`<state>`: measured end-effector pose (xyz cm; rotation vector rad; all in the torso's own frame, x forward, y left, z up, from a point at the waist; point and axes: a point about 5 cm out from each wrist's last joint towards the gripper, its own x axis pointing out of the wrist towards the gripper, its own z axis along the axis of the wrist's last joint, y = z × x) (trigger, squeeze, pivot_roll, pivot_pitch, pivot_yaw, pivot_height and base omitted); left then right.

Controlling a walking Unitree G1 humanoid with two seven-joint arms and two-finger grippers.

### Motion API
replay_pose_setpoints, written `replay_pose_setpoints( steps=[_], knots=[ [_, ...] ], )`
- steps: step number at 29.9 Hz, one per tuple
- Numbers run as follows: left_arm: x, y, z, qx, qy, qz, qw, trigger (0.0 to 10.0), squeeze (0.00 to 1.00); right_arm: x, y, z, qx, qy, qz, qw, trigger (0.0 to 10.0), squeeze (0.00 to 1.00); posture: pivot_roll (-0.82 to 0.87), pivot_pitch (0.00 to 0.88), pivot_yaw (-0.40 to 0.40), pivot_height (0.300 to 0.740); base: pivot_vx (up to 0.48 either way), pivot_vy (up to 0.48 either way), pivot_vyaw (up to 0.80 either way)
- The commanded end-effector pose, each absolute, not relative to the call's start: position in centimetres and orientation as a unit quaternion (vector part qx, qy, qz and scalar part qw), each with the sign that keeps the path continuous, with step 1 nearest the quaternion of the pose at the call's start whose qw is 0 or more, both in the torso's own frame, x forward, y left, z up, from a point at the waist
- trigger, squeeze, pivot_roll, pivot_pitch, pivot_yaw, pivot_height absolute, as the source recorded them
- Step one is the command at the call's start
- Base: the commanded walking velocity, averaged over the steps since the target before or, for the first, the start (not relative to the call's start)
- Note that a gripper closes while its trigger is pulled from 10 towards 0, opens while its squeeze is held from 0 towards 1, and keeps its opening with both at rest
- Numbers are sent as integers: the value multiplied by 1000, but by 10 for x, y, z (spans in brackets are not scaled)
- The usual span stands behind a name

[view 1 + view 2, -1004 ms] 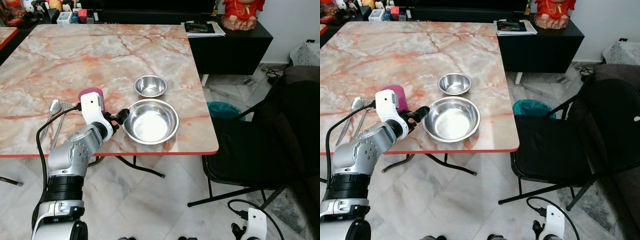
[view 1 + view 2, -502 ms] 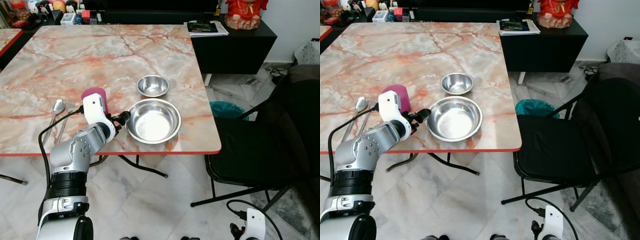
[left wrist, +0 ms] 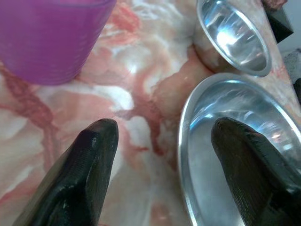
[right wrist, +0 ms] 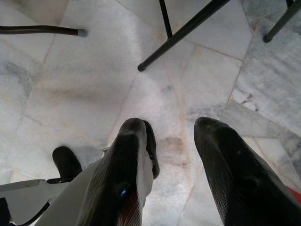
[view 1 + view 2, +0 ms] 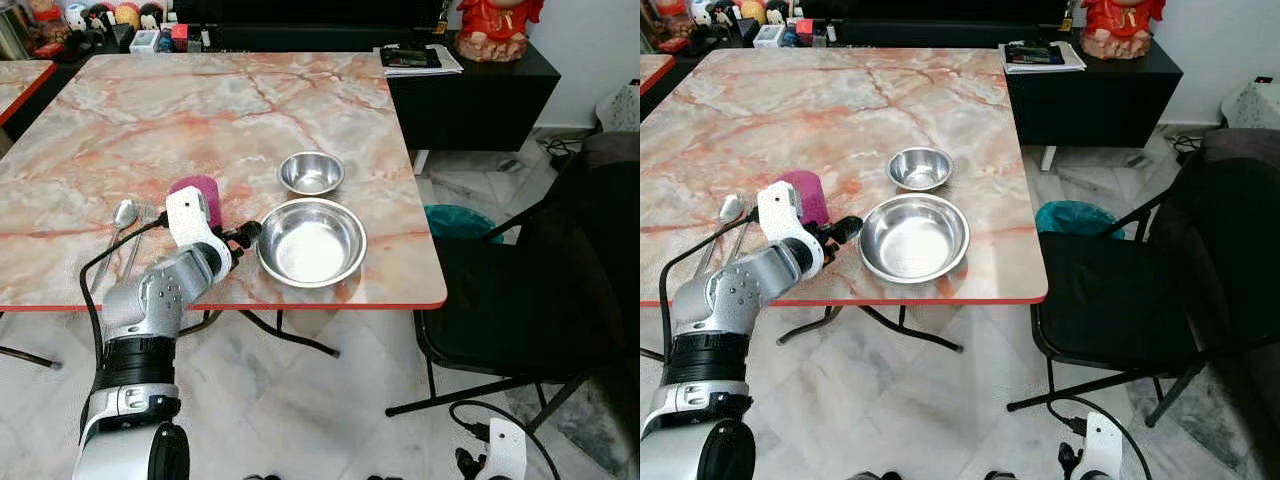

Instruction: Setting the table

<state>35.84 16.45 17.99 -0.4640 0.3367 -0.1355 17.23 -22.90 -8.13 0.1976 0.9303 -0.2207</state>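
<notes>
Left end effector spread open at the large bowl's rim, holding nothing.

On the marble tabletop (image 5: pixel 200 110), a spoon (image 5: pixel 122 215) and fork (image 5: pixel 140 222) lay leftmost, then a purple cup (image 5: pixel 200 193); the left end effector (image 5: pixel 245 236) hovered with fingers apart, one over the large steel bowl (image 5: pixel 311 242), the small steel bowl (image 5: pixel 311 172) just behind. The right end effector (image 4: pixel 171 155) hung open above the floor (image 4: pixel 94 80).

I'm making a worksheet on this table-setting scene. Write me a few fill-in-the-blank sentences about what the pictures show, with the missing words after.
1. The left gripper is open, its fingers astride the rim of the large ____.
2. The cup beside that gripper is ____ in colour.
3. The spoon and fork lie on the ____.
4. The right gripper hangs over the ____.

Missing words: bowl; purple; table; floor
</notes>
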Motion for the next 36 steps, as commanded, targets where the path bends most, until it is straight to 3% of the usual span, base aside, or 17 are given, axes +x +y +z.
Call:
replay_pose_setpoints(
  steps=[1,21,36],
  knots=[
    [362,160,181,-262,158,-74,949,10000,0,168,-228,-84,104,450,-116,880,10000,0,-45,97,22,740,0,0,0],
    [372,141,169,-296,200,-70,931,10000,0,169,-229,-83,110,446,-119,880,10000,0,-45,130,21,740,0,0,0],
    [376,122,165,-265,223,-77,935,10000,0,169,-228,-83,113,444,-121,880,10000,0,-49,134,26,740,0,0,0]
  ],
)
